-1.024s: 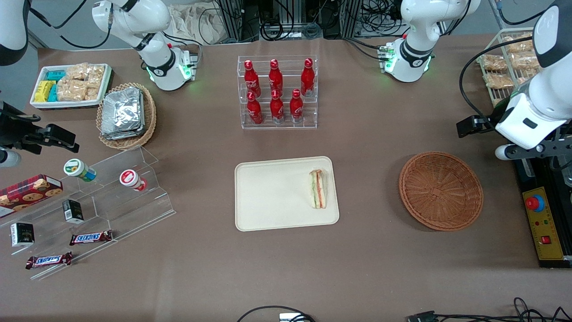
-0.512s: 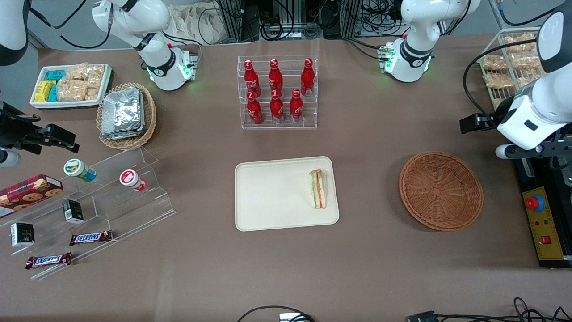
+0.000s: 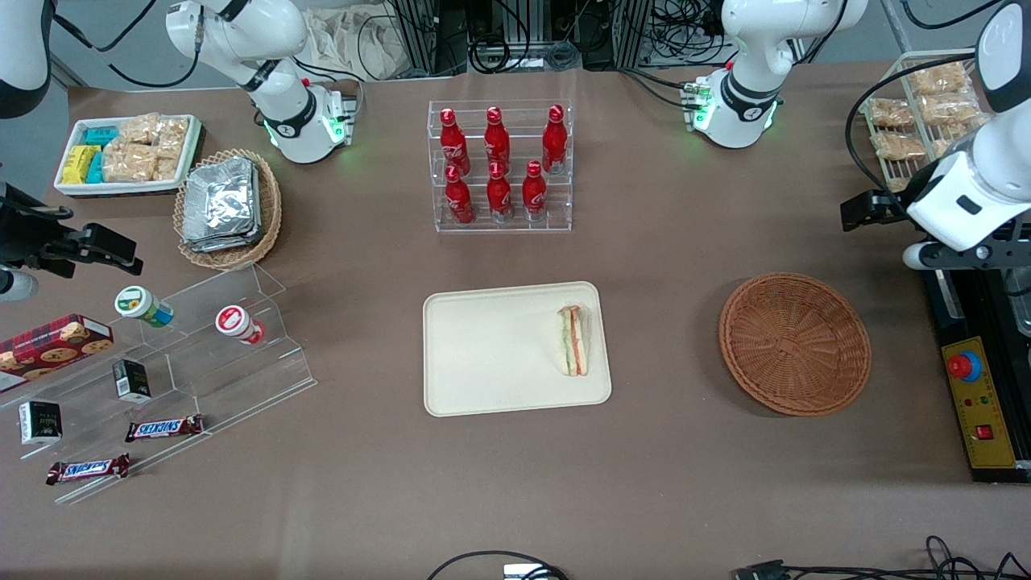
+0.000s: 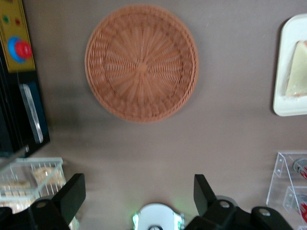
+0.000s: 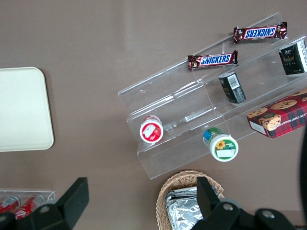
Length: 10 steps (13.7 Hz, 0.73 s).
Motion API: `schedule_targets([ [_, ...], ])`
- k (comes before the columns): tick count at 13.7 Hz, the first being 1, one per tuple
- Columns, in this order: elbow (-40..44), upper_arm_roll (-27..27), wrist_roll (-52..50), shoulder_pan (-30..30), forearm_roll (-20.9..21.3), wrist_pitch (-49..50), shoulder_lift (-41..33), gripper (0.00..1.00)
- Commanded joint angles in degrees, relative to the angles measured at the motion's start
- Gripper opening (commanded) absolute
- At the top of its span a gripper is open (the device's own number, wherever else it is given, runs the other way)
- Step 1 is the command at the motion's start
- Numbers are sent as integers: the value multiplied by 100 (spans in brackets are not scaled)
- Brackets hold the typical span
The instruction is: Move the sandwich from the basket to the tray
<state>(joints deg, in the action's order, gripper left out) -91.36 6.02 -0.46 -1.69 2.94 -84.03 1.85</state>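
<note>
On the tray [image 3: 483,354] lay the sandwich [image 3: 573,341], delivered from the now-bare basket [image 3: 794,344], so my gripper [image 4: 139,196] hung released and empty, well above the tabletop.

robot lab: bench-mounted arms [image 3: 290,105], cables [image 3: 515,40]

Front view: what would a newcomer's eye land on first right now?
Probably the sandwich lying on the cream tray mid-table, at the tray's edge nearest the empty reddish-brown basket. Next, the red bottles in their clear rack, farther from the camera than the tray. The left gripper hangs open, high above the table near the basket.
</note>
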Motion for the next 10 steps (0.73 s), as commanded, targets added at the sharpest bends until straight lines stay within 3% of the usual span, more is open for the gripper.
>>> schedule_targets([
  [1, -172, -84, 353, 107, 13, -386, -123, 100],
  [10, -172, -75, 274, 151, -40, -316, -79, 100],
])
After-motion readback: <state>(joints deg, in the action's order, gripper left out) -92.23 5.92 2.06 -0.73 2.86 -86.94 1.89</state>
